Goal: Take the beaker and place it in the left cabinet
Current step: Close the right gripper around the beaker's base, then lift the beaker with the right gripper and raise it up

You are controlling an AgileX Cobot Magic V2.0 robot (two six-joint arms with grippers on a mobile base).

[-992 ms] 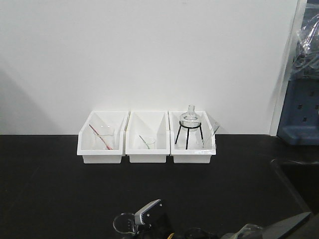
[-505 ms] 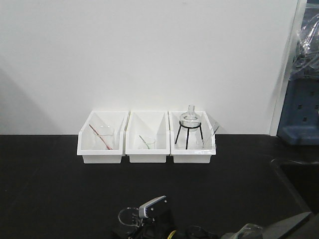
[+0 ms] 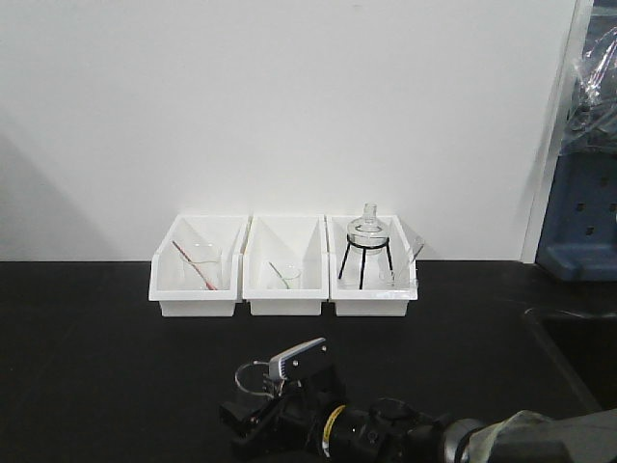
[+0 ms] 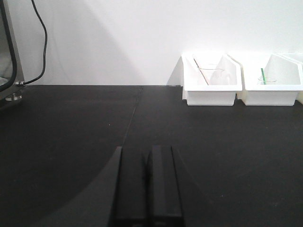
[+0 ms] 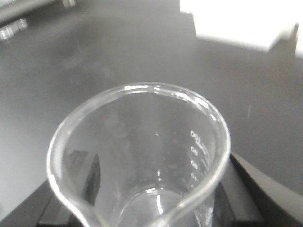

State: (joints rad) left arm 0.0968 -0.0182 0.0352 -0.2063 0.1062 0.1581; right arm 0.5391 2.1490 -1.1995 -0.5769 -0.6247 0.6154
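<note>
Right wrist view: clamped on the beaker (image 5: 142, 156) with the right gripper (image 5: 156, 203), fingers (image 5: 83, 172) at 9 and 3 o'clock of the glass. Holds it at 6 o'clock of the black table (image 3: 96, 367), bare tabletop all around. Shows the left gripper (image 4: 147, 189) pinched together, holding nothing. At 12 o'clock, against the wall (image 3: 289, 96), three white bins (image 3: 282, 304): small glass with red rod (image 3: 201, 265), small glass with green rod (image 3: 287, 275), flask (image 3: 367, 231) on a black tripod.
</note>
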